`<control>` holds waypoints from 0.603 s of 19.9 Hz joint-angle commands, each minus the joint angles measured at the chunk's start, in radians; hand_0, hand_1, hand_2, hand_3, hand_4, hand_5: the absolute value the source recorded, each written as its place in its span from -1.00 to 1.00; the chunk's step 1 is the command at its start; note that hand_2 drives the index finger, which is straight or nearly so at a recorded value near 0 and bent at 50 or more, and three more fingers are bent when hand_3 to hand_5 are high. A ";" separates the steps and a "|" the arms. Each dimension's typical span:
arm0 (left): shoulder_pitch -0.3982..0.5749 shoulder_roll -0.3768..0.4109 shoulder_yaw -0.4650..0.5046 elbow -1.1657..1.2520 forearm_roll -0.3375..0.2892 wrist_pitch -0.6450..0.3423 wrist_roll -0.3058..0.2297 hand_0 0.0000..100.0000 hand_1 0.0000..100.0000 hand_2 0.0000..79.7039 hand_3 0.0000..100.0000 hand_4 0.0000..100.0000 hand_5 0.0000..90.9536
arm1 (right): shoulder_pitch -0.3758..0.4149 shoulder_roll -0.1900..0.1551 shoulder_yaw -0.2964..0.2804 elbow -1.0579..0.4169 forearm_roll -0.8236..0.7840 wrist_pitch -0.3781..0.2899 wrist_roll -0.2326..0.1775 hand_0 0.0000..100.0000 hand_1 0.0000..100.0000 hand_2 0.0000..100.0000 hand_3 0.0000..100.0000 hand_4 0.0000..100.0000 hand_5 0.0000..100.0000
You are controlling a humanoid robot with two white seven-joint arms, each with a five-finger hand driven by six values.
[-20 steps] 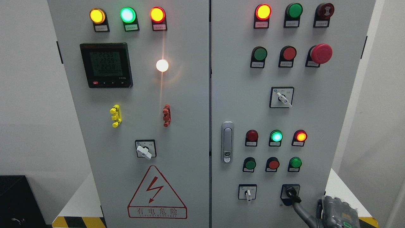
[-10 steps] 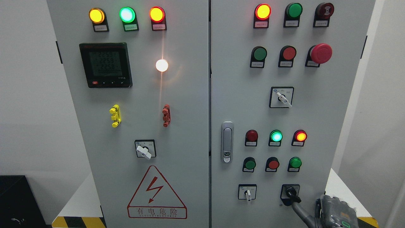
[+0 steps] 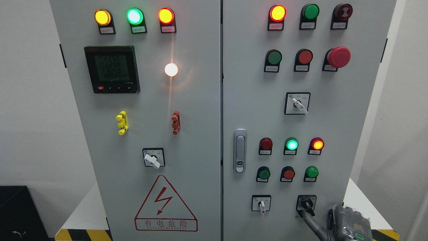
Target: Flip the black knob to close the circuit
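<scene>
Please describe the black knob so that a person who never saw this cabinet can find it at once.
Look at the right door of the grey cabinet and go down to its bottom row, where two rotary switches sit side by side. The black knob is the right one, nearest the right hand. Its handle is black, while the neighbouring switch has a white handle.

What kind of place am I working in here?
Likely an electrical control room or test bay: a grey switch cabinet with lit indicator lamps, a digital power meter and a high-voltage warning sign.
</scene>
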 commanded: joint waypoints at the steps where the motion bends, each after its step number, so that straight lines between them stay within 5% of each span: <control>1: 0.021 -0.001 0.000 -0.023 0.000 0.000 0.000 -0.76 0.11 -1.00 -1.00 -1.00 -1.00 | 0.022 0.002 0.057 -0.024 0.003 0.001 0.005 -1.00 -1.00 0.77 1.00 0.77 0.85; 12: 0.021 -0.001 0.000 -0.023 0.000 0.000 0.000 -0.76 0.11 -1.00 -1.00 -1.00 -1.00 | 0.131 0.000 0.093 -0.205 -0.005 0.001 -0.014 -1.00 -1.00 0.75 1.00 0.76 0.85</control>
